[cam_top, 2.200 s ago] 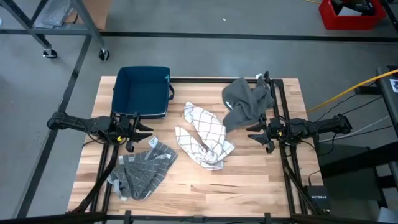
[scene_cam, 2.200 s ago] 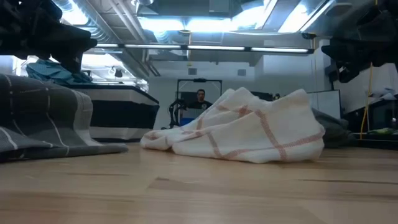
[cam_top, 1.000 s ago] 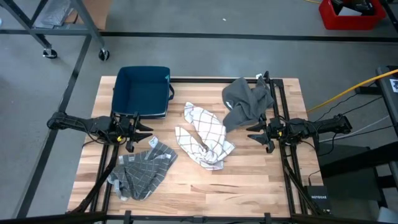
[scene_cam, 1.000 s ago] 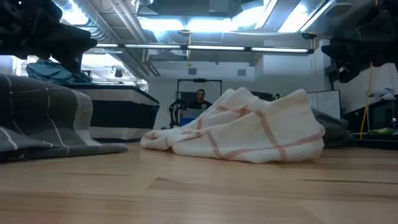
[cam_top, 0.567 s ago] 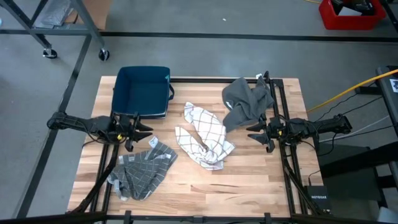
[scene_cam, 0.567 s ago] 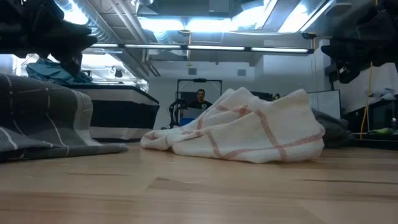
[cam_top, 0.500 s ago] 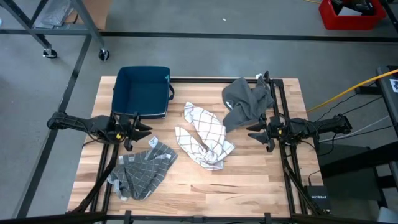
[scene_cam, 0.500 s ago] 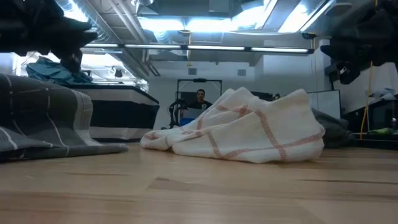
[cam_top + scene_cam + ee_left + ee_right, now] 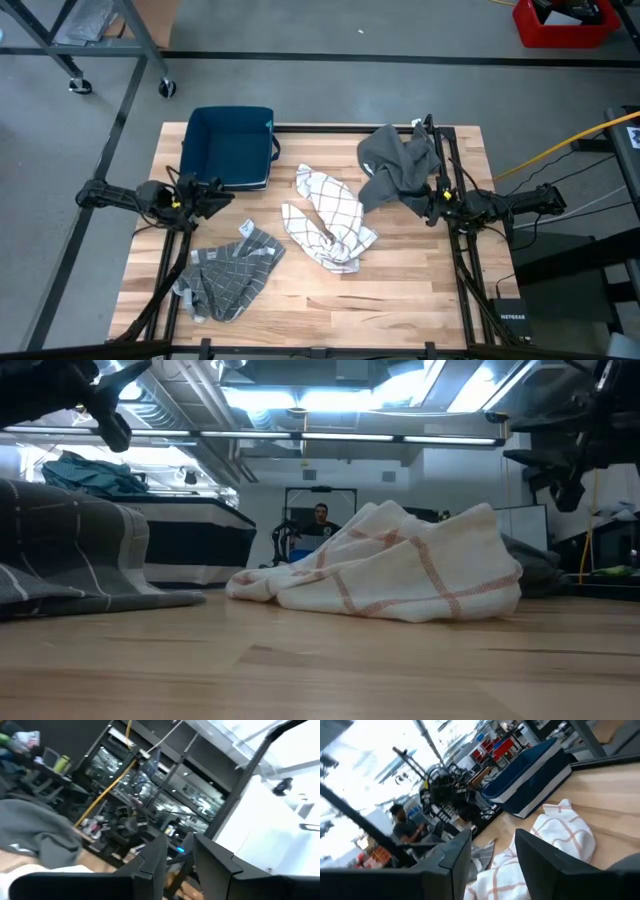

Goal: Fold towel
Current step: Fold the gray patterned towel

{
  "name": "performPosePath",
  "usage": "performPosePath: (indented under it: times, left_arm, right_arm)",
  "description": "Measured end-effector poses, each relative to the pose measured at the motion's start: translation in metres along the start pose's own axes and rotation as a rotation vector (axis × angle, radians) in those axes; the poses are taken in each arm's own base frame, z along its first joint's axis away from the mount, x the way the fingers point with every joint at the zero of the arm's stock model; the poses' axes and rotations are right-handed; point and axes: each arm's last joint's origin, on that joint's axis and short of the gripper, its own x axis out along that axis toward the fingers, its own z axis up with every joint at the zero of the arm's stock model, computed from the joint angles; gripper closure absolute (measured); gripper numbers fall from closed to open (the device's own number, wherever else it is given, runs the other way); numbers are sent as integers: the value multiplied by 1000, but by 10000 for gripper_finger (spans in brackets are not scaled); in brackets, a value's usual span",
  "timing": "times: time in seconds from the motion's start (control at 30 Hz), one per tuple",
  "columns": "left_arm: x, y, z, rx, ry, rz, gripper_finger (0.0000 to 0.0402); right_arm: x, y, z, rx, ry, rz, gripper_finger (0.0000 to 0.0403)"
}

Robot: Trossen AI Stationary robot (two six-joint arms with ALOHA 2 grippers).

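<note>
Overhead light is even and bright in the high view — soft, short shadows under the white checked towel. Low view: ceiling strip lights glare hard, arms go near-black vs. that backlight, near table out of focus. Both wrist views are smeared w/ motion blur (windows blown out white).

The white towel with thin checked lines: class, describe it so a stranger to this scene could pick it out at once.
Start at the wooden table and go to its middle. There lies a crumpled white towel with thin checked lines, right of the dark blue bin. Unlike the plain grey cloth and the grey checked towel, it alone is white.
</note>
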Motion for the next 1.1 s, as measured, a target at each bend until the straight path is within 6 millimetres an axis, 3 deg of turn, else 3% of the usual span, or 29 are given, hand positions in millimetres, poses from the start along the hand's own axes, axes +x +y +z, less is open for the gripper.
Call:
performPosePath:
  times: [0.2,0.43,0.7,0.87,1.1]
  left_arm:
    - [5,1,5,25,-119,124,314]
    - [14,-3,8,89,-185,103,314]
    - [23,-6,15,205,-289,99,314]
    - [41,-14,23,323,-267,129,314]
    - [82,-32,35,540,-91,155,314]
  right_arm:
    - [0,4,-3,-215,83,129,244]
    - [-1,8,4,-359,12,127,244]
    - [-7,32,47,-618,-171,-14,244]
    - [-1,47,61,-696,-132,-46,244]
    - [31,67,62,-807,77,-117,244]
